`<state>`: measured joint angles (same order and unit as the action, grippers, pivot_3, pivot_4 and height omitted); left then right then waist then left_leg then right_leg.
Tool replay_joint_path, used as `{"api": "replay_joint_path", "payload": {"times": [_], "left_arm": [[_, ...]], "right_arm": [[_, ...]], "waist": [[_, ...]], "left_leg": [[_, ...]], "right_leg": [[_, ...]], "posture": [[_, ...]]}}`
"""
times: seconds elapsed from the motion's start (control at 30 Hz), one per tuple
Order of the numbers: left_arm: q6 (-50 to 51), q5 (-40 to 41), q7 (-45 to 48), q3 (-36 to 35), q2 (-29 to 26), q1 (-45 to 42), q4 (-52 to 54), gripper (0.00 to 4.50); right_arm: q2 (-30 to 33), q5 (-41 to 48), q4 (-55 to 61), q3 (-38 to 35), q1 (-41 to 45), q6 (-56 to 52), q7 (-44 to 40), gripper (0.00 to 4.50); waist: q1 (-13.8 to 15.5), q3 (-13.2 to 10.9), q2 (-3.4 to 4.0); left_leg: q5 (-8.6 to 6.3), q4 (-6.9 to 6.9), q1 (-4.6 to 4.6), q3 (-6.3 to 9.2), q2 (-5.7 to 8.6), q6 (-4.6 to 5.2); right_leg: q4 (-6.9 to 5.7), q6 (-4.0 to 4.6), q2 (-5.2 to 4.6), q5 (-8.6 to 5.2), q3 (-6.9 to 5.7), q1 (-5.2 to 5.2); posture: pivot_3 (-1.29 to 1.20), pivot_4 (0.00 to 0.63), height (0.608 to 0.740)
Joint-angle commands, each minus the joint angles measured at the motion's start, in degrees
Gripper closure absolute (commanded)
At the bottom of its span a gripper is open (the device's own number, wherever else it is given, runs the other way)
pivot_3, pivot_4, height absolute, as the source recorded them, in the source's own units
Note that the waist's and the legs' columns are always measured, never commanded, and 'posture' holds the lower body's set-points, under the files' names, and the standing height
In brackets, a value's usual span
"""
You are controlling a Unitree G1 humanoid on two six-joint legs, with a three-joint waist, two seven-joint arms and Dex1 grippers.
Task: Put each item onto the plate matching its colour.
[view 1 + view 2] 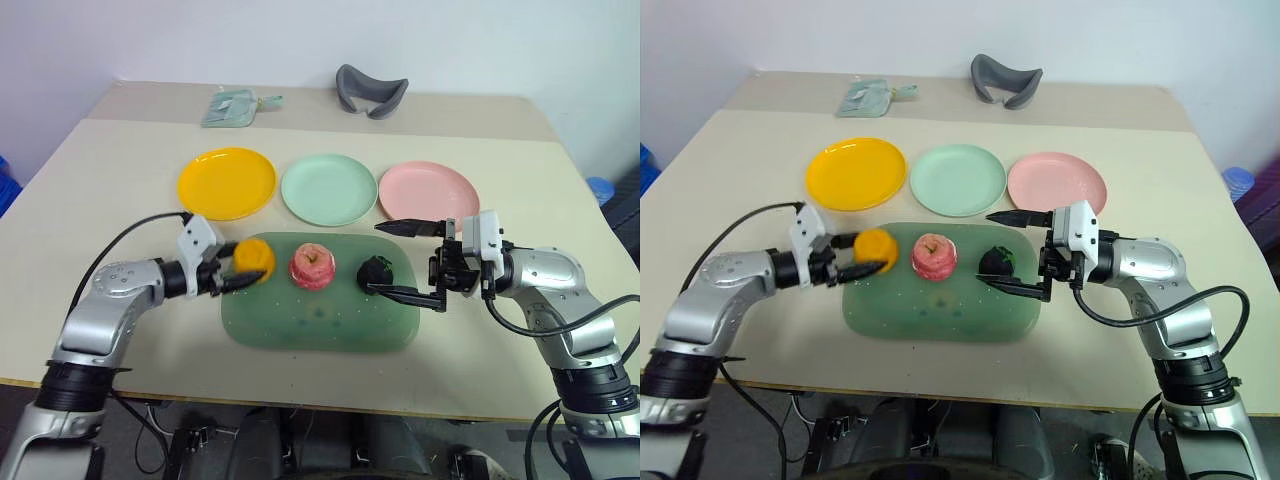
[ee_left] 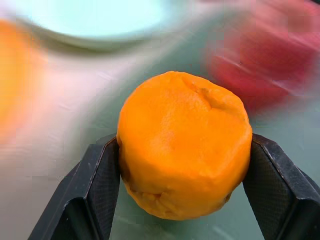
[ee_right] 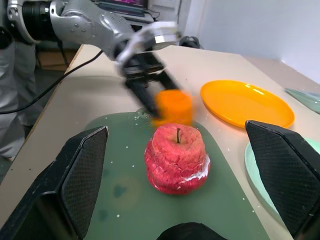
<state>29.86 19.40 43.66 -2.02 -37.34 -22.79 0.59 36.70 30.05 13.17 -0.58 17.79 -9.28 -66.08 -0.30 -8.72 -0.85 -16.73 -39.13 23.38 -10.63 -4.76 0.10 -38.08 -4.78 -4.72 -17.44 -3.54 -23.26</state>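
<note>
The yellow-orange fruit (image 1: 255, 257) sits at the left end of the green tray (image 1: 320, 330), and my left gripper (image 1: 240, 272) is shut on it; both black fingers (image 2: 95, 190) press its sides. The pink-red apple (image 1: 312, 266) stands in the tray's middle. At the tray's right end lies the dark green-black ball (image 1: 375, 270). My right gripper (image 1: 372, 258) is open, held higher than the ball, not touching it. The yellow plate (image 1: 227, 183), mint green plate (image 1: 329, 189) and pink plate (image 1: 428, 192) stand in a row behind the tray.
A grey curved object (image 1: 370, 92) and a pale green pouch (image 1: 235, 107) lie at the far side of the table. Bare tabletop runs to the left and right of the tray and plates.
</note>
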Motion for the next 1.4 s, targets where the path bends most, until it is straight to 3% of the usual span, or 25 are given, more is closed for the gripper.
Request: {"api": "replay_joint_path", "payload": {"times": [0.03, 0.2, 0.47, 0.57, 0.6, 0.77, 0.87, 1.07, 1.4], "left_arm": [[-4.4, -3.8, -12.1, -6.3, 2.4, -7.6, -6.0, 1.55], [-7.0, -11.6, -33.9, -8.5, 8.7, -21.5, -26.1, 1.55], [-19.7, -15.9, -41.6, -7.4, 15.4, -33.5, -51.2, 1.55], [-22.2, -16.0, -41.0, -7.7, 15.6, -34.9, -54.9, 0.21], [-22.5, -15.9, -40.7, -7.8, 15.6, -35.0, -55.3, 0.06], [-22.9, -12.3, -33.0, -9.0, 15.4, -31.3, -48.0, 0.06], [-24.8, -5.6, -23.1, -11.1, 15.8, -23.5, -35.5, 0.06], [-23.8, -1.8, -2.5, -6.2, 7.2, -3.9, -10.2, 0.06], [-21.7, 2.9, 13.3, -3.8, -1.6, 9.0, 6.5, 0.06]], "right_arm": [[-1.0, -0.2, -0.2, -1.1, 1.3, 1.8, 1.0, 0.0], [-2.8, -1.4, -1.8, -0.6, 3.1, 2.9, 2.7, 0.0], [-4.2, -3.1, -4.3, 0.1, 4.5, 3.5, 3.9, 0.0], [-4.1, -3.4, -4.8, -0.1, 4.8, 3.4, 4.2, 0.0], [-4.2, -3.5, -4.7, -0.2, 4.8, 3.3, 4.5, 0.0], [-4.7, -5.2, -3.8, 0.6, 5.4, 1.9, 7.8, 0.0], [-5.3, -5.5, -2.2, 2.3, 6.1, -1.9, 10.2, 0.0], [-5.3, -8.8, -1.4, 9.4, 9.6, -10.2, 11.0, 0.0], [-8.2, -11.3, -3.4, 15.7, 13.3, -12.8, 9.9, 0.0]], "waist": [[-0.2, 0.0, 0.0], [-0.2, 0.0, -0.02], [0.0, -0.1, -0.24], [-0.3, -0.1, -0.26], [-0.4, -0.1, -0.26], [-0.4, -0.1, -0.26], [-0.6, -0.1, -0.25], [-0.8, -0.1, -0.23], [-0.4, -0.1, -0.22]], "left_leg": [[-0.01, 0.01, 0.0, 0.01, 0.01, 0.01], [-0.01, 0.0, -0.01, -0.04, 0.0, 0.01], [-0.01, -0.02, 0.03, -0.18, 0.03, 0.02], [-0.01, 0.01, 0.04, -0.19, 0.02, 0.01], [-0.01, 0.01, 0.04, -0.2, 0.02, 0.01], [0.01, 0.02, 0.04, -0.23, 0.0, -0.01], [0.01, 0.03, 0.03, -0.23, -0.02, -0.02], [0.04, 0.05, 0.03, -0.26, -0.06, -0.07], [0.01, 0.03, 0.05, -0.21, -0.03, -0.04]], "right_leg": [[0.0, 0.0, -0.01, 0.0, 0.02, -0.01], [0.01, -0.01, 0.01, 0.0, -0.01, 0.0], [0.03, -0.03, 0.0, 0.01, -0.06, -0.01], [0.03, -0.03, 0.0, 0.0, -0.06, -0.03], [0.03, -0.03, 0.02, 0.0, -0.06, -0.04], [0.01, -0.03, 0.03, 0.0, -0.05, -0.07], [-0.02, -0.02, 0.02, 0.0, -0.03, -0.09], [-0.11, 0.0, 0.03, -0.01, -0.01, -0.18], [-0.06, 0.0, -0.02, -0.01, -0.04, -0.12]], "posture": [[0.0, 0.15, 0.74], [0.0, 0.15, 0.74], [0.0, 0.15, 0.74], [0.0, 0.15, 0.74], [0.0, 0.15, 0.74], [0.0, 0.15, 0.74], [0.0, 0.15, 0.74], [0.0, 0.15, 0.74], [0.0, 0.15, 0.74]]}}
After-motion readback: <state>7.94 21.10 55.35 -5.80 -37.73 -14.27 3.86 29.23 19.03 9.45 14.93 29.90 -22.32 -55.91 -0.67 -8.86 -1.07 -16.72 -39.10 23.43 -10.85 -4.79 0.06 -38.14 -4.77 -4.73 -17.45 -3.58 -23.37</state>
